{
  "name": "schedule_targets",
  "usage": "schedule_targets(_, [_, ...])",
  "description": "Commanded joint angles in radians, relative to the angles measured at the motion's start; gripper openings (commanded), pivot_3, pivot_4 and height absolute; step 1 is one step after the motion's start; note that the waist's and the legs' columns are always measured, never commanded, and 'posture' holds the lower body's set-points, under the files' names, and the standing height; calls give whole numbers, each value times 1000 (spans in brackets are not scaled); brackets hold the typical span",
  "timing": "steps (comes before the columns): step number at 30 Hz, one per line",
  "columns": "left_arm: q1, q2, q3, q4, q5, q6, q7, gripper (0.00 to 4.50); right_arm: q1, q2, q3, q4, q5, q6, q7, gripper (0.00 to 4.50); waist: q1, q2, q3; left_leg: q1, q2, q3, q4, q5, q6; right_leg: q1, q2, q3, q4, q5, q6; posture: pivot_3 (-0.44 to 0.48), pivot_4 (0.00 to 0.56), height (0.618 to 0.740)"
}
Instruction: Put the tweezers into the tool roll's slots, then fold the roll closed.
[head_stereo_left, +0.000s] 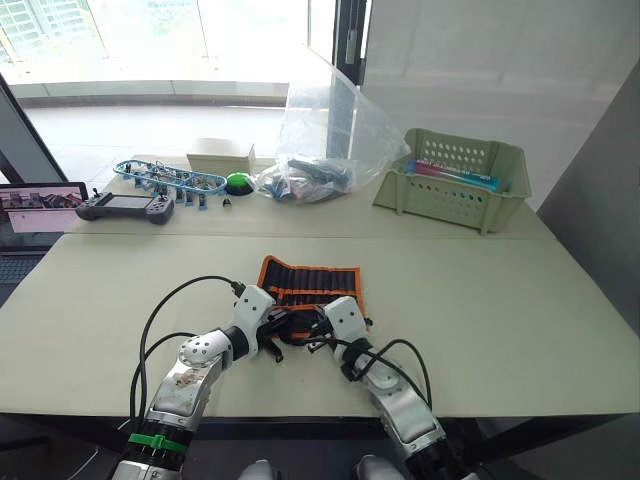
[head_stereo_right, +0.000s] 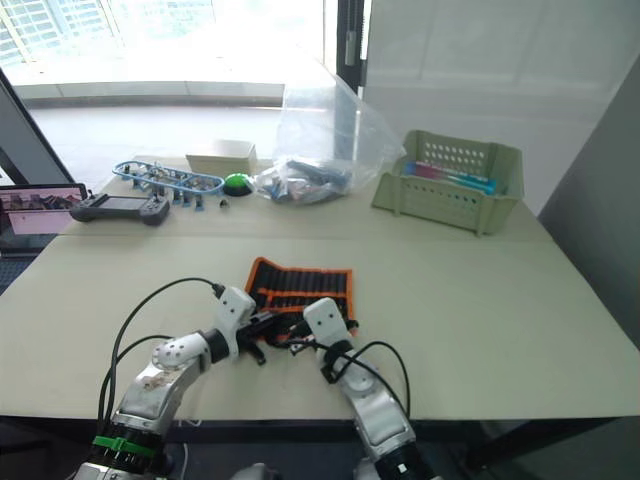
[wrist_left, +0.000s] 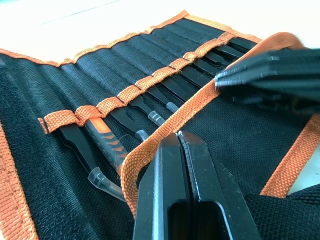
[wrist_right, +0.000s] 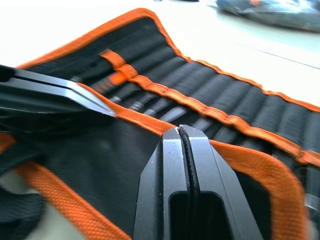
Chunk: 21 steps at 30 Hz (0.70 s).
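left gripper (wrist_left: 181, 142): 2 fingers pinched on the tool roll (head_stereo_left: 310, 281) flap's orange edge | right gripper (wrist_right: 179, 136): same, clamped on that hem | tweezers (wrist_left: 150, 107) in the slots (wrist_left: 125, 95) just past fingertips | both forearms converge low over the table (head_stereo_left: 520, 300)

You are looking at a lab or office workspace: pale work tables (head_stereo_left: 520, 300) beside floor-to-ceiling windows (head_stereo_left: 150, 40), carrying a laptop (head_stereo_left: 40, 215), a handheld controller (head_stereo_left: 127, 207), a parts bag (head_stereo_left: 320, 140) and a green basket (head_stereo_left: 455, 180).
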Motion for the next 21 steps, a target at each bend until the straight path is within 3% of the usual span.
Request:
schedule_targets(1, [6,23,12,43,9,12,3,29,51,-47,-78,-22,-1,154,-15,0,0,0,0,0,0,0,0,0,0,0,0,0,0,0,0,0,150,740])
schedule_targets(9, [-2,26,14,49,11,3,-1,29,106,-93,-102,-204,17,329,13,0,2,0,0,0,1,-1,-1,-4,-7,-1,-1,-2,-5,0,0,0,150,740])
schedule_targets(15, [-23,23,34,11,-13,-36,-10,29,81,-61,-141,-297,132,131,76,0,0,0,2,-5,1,-1,-3,-5,-7,-1,-2,-3,-10,0,0,0,150,740])
schedule_targets(19, [-17,48,68,-80,-74,-59,-62,29,61,-86,-190,-358,183,139,114,0,-4,0,3,-20,-1,1,-3,1,1,-17,-1,-2,-9,9,4,0,150,740])
schedule_targets(21, [-12,68,124,-156,-164,-46,-111,29,41,-121,-213,-397,204,164,142,0,-5,0,3,-23,1,0,-3,1,1,-20,3,-2,-9,13,7,0,150,740])
